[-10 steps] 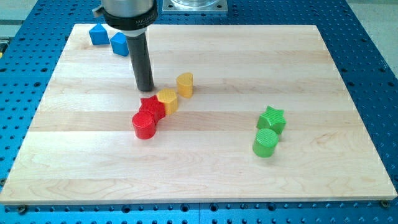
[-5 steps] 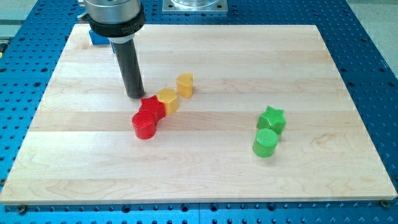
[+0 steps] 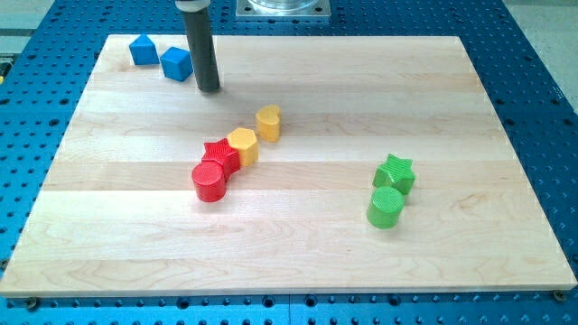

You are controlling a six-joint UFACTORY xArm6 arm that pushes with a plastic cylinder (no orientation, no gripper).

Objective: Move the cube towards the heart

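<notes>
Resting just right of blue cube [image 3: 177,63], my tip [image 3: 209,89]; no pincer; yellow heart [image 3: 268,122], probably, well apart.

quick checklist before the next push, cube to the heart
1. Tip located: ok. My tip sits on the board just to the right of the blue cube.
2. Tip touching the cube: cannot tell; they look close, with a slight gap.
3. Pushing side: not ok. My tip is on the cube's right, the side facing the yellow heart, so pushing from here drives it away.
4. Path to the heart: ok, bare board between them once my tip moves.
5. Neighbours: ok. The other blue block lies up and left of the cube, off the path.
6. Overshoot: cannot tell. The yellow hexagon block touches the heart.
</notes>
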